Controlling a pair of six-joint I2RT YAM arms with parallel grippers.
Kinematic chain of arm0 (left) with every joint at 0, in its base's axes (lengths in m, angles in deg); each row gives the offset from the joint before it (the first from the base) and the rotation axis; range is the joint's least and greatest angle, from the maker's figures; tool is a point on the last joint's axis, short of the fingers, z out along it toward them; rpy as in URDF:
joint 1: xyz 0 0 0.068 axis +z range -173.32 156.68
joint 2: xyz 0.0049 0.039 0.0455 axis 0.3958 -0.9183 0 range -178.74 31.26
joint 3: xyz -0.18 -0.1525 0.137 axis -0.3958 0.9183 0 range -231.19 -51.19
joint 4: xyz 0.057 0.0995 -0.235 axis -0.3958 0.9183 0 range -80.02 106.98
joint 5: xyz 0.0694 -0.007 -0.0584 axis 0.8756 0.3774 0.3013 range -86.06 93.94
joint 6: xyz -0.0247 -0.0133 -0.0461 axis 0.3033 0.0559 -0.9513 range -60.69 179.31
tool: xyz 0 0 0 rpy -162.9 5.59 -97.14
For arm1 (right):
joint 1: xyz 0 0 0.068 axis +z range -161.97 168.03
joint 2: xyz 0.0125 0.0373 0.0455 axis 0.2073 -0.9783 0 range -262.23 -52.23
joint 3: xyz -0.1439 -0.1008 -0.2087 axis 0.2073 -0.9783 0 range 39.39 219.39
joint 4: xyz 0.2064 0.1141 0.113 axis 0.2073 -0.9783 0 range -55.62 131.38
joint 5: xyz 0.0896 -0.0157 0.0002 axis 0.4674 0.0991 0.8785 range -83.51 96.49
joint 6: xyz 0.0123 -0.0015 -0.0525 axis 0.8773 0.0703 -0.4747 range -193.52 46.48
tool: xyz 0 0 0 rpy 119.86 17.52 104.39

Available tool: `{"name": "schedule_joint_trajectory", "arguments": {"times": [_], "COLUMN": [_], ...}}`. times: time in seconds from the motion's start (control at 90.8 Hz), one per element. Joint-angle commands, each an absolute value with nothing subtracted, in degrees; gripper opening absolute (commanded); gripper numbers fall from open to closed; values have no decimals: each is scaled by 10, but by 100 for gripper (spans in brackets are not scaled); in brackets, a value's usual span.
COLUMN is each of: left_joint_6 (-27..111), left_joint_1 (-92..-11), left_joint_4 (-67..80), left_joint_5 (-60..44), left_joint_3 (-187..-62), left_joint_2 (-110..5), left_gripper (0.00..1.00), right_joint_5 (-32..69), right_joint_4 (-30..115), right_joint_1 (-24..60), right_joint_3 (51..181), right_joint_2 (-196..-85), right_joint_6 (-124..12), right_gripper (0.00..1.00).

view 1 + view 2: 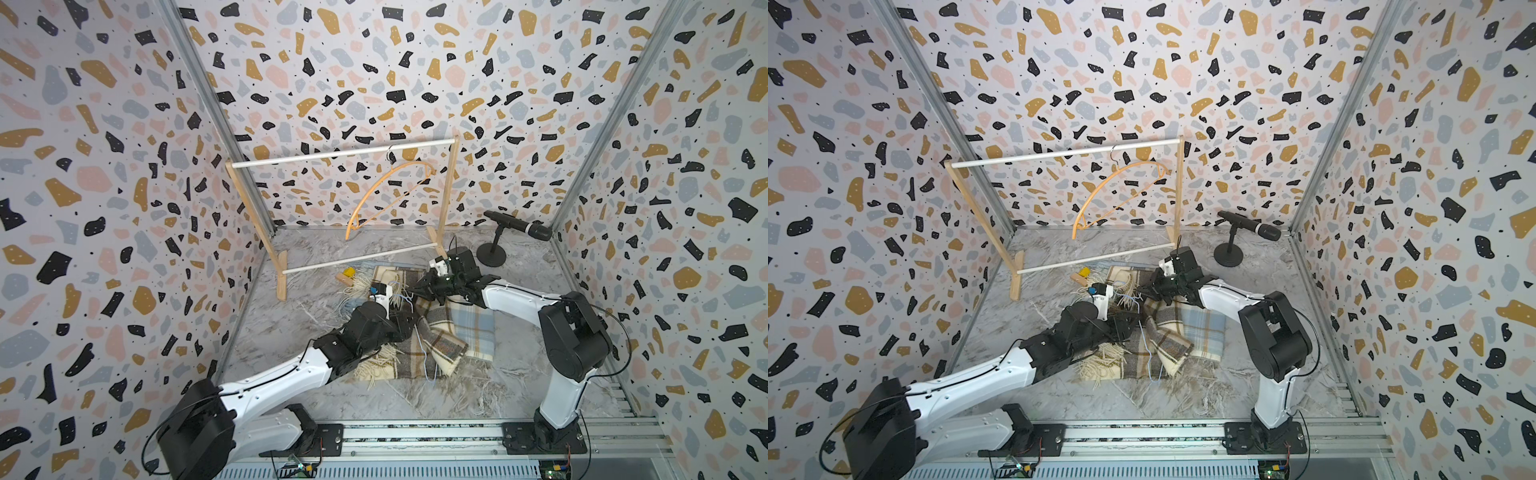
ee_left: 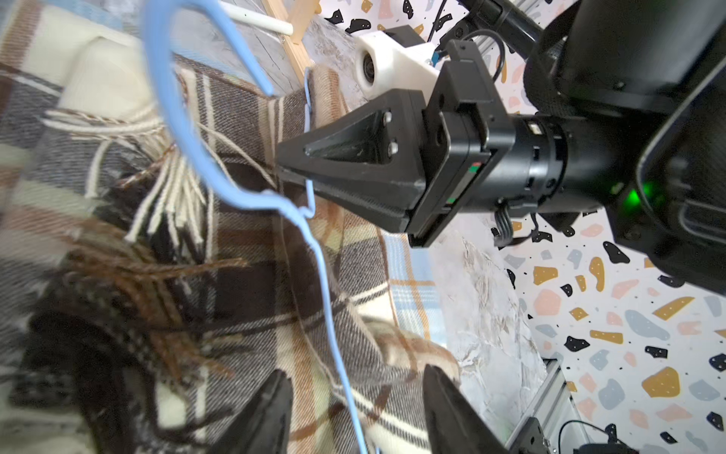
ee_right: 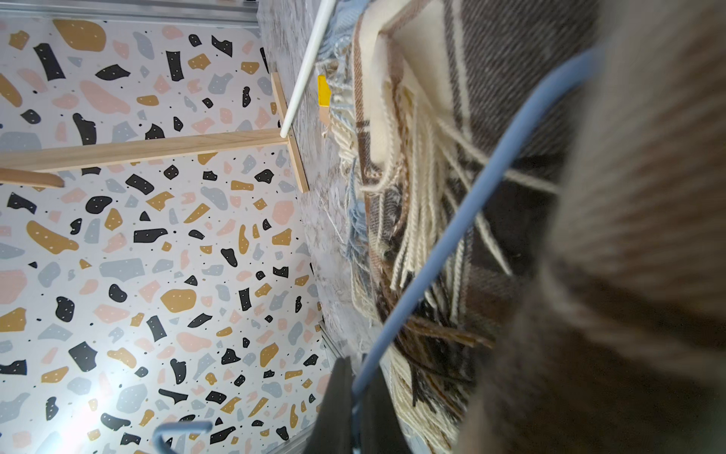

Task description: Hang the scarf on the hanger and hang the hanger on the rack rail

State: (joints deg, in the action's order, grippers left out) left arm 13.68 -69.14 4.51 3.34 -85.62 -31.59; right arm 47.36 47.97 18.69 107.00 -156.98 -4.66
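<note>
A plaid scarf (image 1: 453,332) (image 1: 1200,328) with fringed ends lies crumpled on the marble floor. A thin blue wire hanger (image 1: 424,345) (image 1: 1148,345) rests across it. My right gripper (image 1: 419,286) (image 1: 1144,291) (image 3: 355,387) is shut on the hanger's wire (image 3: 475,196) close to its hook. My left gripper (image 1: 409,322) (image 2: 355,377) hovers open just over the scarf (image 2: 255,314). The hanger's wire (image 2: 159,70) runs between its fingers (image 2: 275,401) without touching them. In the left wrist view the right gripper (image 2: 281,173) pinches the wire near the twisted neck.
A wooden rack (image 1: 340,153) (image 1: 1059,153) stands at the back, and a curved wooden hanger (image 1: 386,195) (image 1: 1113,191) hangs tilted from its top rail. A microphone on a stand (image 1: 519,226) is at the back right. A small yellow block (image 1: 348,272) lies by the scarf's far fringe.
</note>
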Motion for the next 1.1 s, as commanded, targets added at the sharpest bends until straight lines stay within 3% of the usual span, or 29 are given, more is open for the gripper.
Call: {"name": "schedule_joint_trajectory", "arguments": {"times": [0.0, 0.253, 0.44, 0.617, 0.826, 1.09], "left_joint_6": [149, 118, 86, 75, 88, 49], "left_joint_1": [-690, -673, -639, -574, -568, -568], "left_joint_4": [122, 184, 153, 49, -34, -157], "left_joint_5": [24, 15, -38, -159, -265, -298], "left_joint_3": [-836, -792, -785, -818, -908, -926], "left_joint_2": [-268, -172, -173, -292, -478, -603], "left_gripper": [65, 75, 80, 81, 81, 78], "right_joint_5": [503, 520, 547, 573, 588, 594], "right_joint_4": [471, 478, 530, 580, 603, 663], "right_joint_1": [178, 155, 143, 133, 129, 129], "right_joint_3": [1078, 1060, 1039, 1022, 1003, 979], "right_joint_2": [-1542, -1527, -1525, -1522, -1518, -1516], "right_joint_6": [-85, -95, -71, -64, -66, -33], "right_gripper": [0, 0, 0, 0, 0, 0]}}
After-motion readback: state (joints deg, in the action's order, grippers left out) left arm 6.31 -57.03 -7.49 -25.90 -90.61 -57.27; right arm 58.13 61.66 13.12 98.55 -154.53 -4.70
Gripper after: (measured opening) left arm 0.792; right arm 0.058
